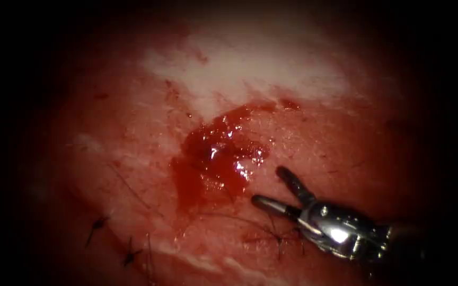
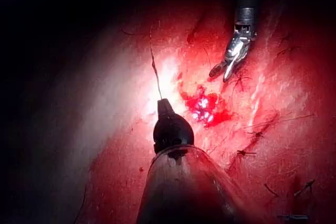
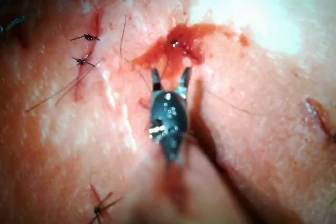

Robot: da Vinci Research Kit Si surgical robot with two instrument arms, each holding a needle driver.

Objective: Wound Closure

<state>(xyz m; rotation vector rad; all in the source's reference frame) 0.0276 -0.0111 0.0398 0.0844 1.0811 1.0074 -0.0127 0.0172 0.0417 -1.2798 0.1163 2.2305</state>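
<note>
The right tool (image 1: 272,186), jaws spread and empty, hovers just right of the fluid-filled cut (image 1: 216,156), while the left tool (image 2: 164,109) pinches thread (image 2: 154,69); needle unlocated, step indeterminate, so locating it comes next.

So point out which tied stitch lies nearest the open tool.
The knot just left of the right tool, whose empty jaws are open; the other knots lie far left.

Dim, dark-edged views; glare on the red fluid (image 1: 216,159), shaft perhaps blurred.
</note>
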